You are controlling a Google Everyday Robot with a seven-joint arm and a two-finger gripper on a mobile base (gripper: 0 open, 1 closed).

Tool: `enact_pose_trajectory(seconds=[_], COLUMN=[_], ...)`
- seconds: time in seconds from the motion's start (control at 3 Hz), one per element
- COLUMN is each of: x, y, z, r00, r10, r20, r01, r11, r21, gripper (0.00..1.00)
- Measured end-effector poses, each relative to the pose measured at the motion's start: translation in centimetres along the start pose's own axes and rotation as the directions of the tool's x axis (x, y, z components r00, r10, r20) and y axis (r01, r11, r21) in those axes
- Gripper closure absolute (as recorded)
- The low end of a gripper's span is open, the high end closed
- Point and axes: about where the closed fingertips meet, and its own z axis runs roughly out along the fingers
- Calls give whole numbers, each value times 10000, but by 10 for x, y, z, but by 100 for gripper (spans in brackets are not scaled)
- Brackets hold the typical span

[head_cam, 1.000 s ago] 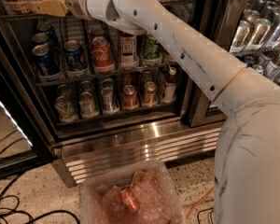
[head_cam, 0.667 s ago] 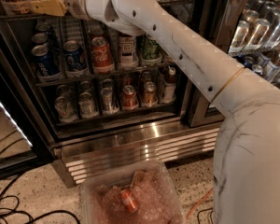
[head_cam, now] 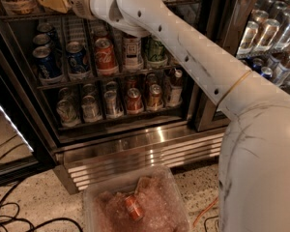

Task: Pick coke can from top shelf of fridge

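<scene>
gripper (head_cam: 50, 0): sat at the coke can (head_cam: 105, 57), fingers closing around it
grip: couldn't tell
can: upright

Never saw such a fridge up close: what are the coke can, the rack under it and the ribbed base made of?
Coke can: likely thin aluminium, with glossy red paint and a bare silvery top. Rack: seemingly grey metal wire with a flat front rail. Ribbed base of the fridge: probably stainless steel, given its bright streaky reflections. The gripper is at the top left, up inside the fridge.
</scene>
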Motion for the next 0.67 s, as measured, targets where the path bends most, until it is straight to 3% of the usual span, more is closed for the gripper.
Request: enact_pose_trajectory(seconds=[0.33, 0.67], x=[-1, -2], y=[-2, -2], z=[1, 1], r00=[10000, 9999], r10=[6, 22], r20=[49, 99], r01=[-6, -22], r11=[10000, 10000], r21=[45, 23], gripper=[84, 100])
